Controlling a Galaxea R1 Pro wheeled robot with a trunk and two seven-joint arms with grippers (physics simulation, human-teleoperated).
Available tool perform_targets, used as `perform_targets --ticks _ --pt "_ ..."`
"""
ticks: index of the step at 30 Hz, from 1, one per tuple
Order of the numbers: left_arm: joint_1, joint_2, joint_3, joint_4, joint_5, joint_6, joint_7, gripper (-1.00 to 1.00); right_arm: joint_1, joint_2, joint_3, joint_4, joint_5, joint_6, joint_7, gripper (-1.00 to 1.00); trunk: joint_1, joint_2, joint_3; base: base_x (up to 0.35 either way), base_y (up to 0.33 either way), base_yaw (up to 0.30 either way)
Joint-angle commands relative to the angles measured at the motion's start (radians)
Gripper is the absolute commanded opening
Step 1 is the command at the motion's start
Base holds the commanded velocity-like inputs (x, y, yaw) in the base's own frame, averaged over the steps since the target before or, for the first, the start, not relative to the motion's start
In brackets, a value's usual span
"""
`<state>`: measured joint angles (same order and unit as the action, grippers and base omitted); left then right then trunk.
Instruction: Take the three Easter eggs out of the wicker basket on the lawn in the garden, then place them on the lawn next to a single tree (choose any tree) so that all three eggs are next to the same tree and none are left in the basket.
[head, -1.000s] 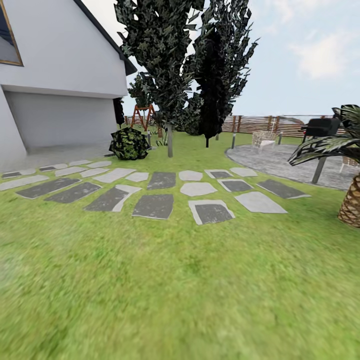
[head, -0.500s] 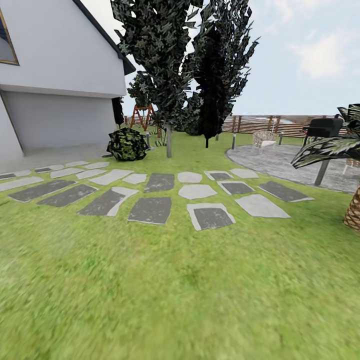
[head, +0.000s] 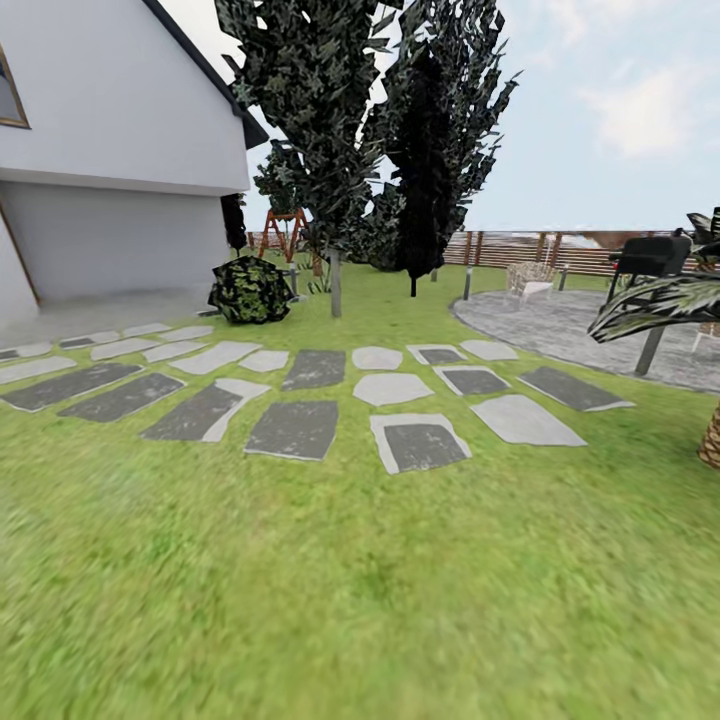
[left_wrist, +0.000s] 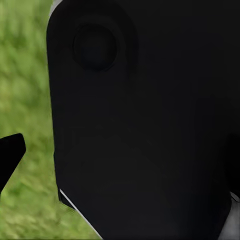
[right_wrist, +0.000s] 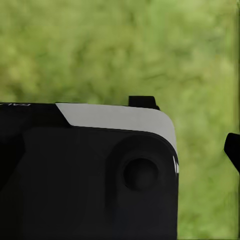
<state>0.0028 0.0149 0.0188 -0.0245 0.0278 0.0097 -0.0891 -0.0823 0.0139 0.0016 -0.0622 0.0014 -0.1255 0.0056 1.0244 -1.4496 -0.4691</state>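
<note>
The head camera looks over the wide, mottled green lawn (head: 360, 580) of the fenced garden. A fan of flat grey stepping stones (head: 300, 428) lies across the grass at about twelve o'clock. Beyond them, near eleven o'clock, a tall dark-leaved tree with a slim grey trunk (head: 335, 284) stands just beside a round, dark green leafy bush (head: 250, 290). The white house wall (head: 120, 150) rises at ten o'clock. A grey paved patio (head: 560, 325) and a slatted brown wooden fence (head: 520, 247) sit toward one o'clock, and a scaly palm trunk (head: 710, 440) is cut by the edge at two o'clock.

Neither the basket nor any egg is visible here, so I cannot tell which way they lie from either arm or which arm is nearer; the robot seems in transit. Both wrist cameras show blurred grass behind dark housings, with thin black tips at the edges, too little to tell whether either gripper is open or closed.
</note>
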Motion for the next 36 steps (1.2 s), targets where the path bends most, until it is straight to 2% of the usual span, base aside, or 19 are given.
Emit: perform_targets --ticks 1,21,27,36 --pt "0.0 0.0 0.002 -0.002 0.003 0.001 -0.005 1.0 -0.001 0.0 0.0 0.001 0.0 -0.003 0.001 1.0 0.001 0.0 -0.001 0.317 -0.103 0.0" --pt "0.0 0.0 0.003 -0.002 0.003 0.001 -0.006 1.0 -0.001 0.001 0.0 0.001 0.0 -0.003 0.001 1.0 0.001 0.0 -0.001 0.317 -0.101 0.0" --pt "0.0 0.001 0.003 -0.002 0.003 0.001 -0.007 1.0 -0.001 0.006 -0.001 -0.017 -0.002 -0.003 0.001 1.0 0.001 0.0 -0.001 0.323 -0.026 0.0" --pt "0.0 0.001 0.001 -0.002 0.003 0.001 -0.007 1.0 -0.001 0.001 0.0 -0.013 0.0 -0.003 0.001 1.0 0.001 0.0 -0.001 0.33 -0.002 0.0"
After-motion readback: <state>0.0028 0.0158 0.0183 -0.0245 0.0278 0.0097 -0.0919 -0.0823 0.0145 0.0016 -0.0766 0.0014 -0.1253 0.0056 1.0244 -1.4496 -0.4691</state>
